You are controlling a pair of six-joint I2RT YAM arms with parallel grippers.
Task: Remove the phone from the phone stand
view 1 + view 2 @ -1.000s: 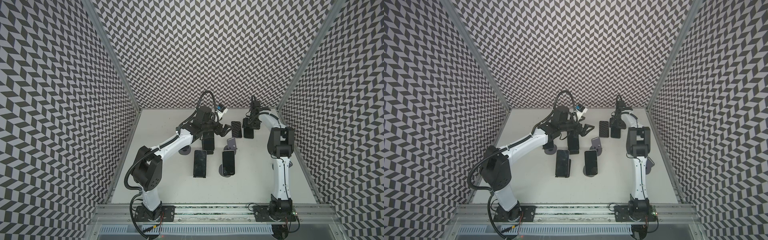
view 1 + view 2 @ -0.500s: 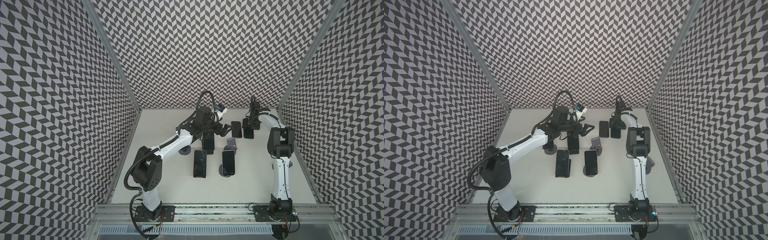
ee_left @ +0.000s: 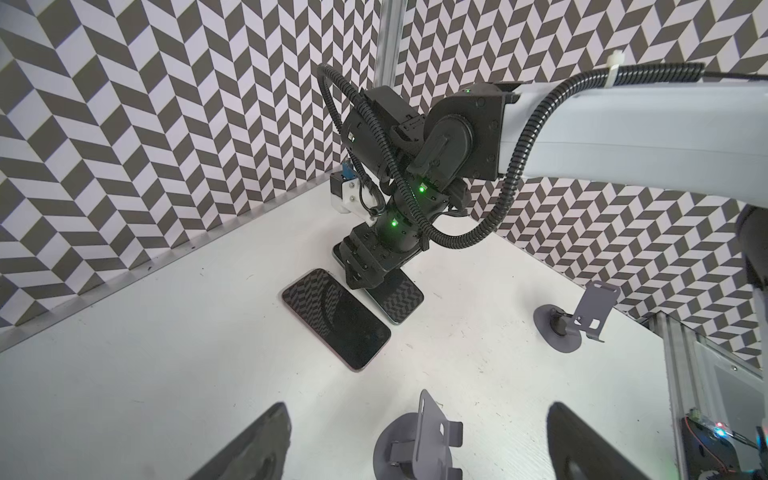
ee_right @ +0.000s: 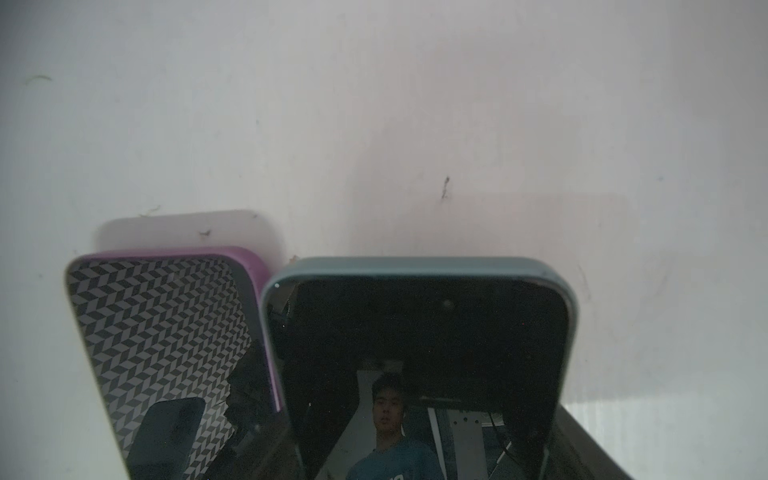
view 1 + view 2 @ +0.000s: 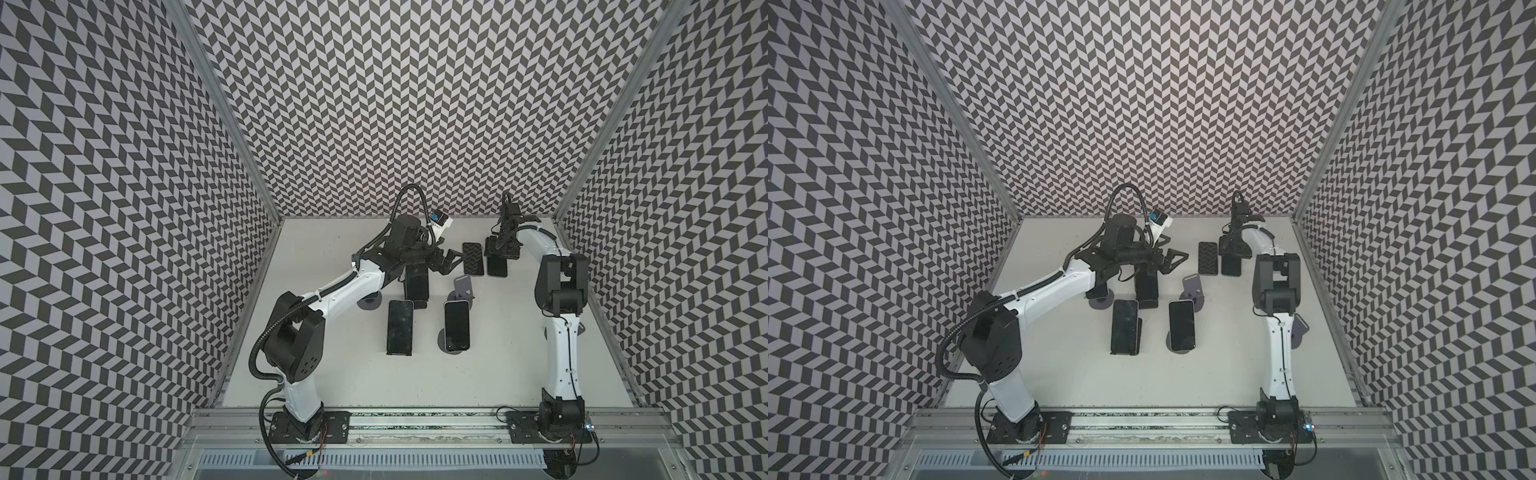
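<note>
One round stand base (image 5: 369, 302) at the left is half covered by the left arm, so what it carries cannot be made out. Just to its right, a dark phone (image 5: 417, 286) leans on a stand with its upper end hidden beneath the arm's wrist. The left gripper (image 5: 1174, 261) hangs in the air past that phone with its jaws wide apart, holding and touching nothing. In the left wrist view its fingers (image 3: 257, 444) are cut off by the frame edge, with an empty stand (image 3: 419, 440) on the table (image 5: 332, 374) between them.

Nearer the rail, a front-left phone (image 5: 400, 326) and a front-right phone (image 5: 456, 325) each lean on a stand, and each stand is mostly hidden behind its phone.

At the back, a purple-cased phone (image 5: 473, 258) lies flat on the table. Just beside it lies the blue-cased phone (image 5: 497, 268), off any stand. The right gripper (image 5: 502, 249) covers its far half in both top views, reaching down onto it with its jaws closed on the long edges. The right wrist view shows only blurred slivers of the fingers along the case. A second empty stand (image 5: 1300, 330) is partly hidden behind the right arm.
</note>
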